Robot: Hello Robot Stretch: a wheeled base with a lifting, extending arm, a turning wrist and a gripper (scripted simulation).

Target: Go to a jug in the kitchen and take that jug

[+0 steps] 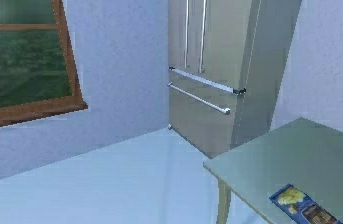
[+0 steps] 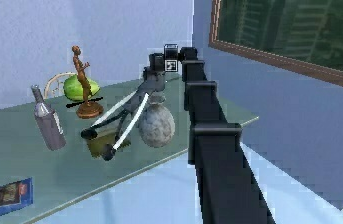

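Observation:
A grey, rounded jug [image 2: 157, 126] is over the pale green table [image 2: 29, 160] near its right-hand edge, just left of the dark arm bar. The gripper [image 2: 99, 141] reaches down and to the left from its dark body, and its thin fingers [image 2: 119, 110] pass beside the jug. A small yellowish thing [image 2: 105, 147] lies on the table at the fingers' far end. I cannot tell whether the gripper holds anything, or whether the jug rests on the table.
On the table stand a grey bottle [image 2: 47, 122], a brown figurine [image 2: 79, 72], a green rounded thing [image 2: 77, 89] and a colourful snack packet. The forward view shows a steel fridge [image 1: 214, 70], a wood-framed window [image 1: 24, 60], the table's corner [image 1: 299, 155] and open pale floor [image 1: 109, 180].

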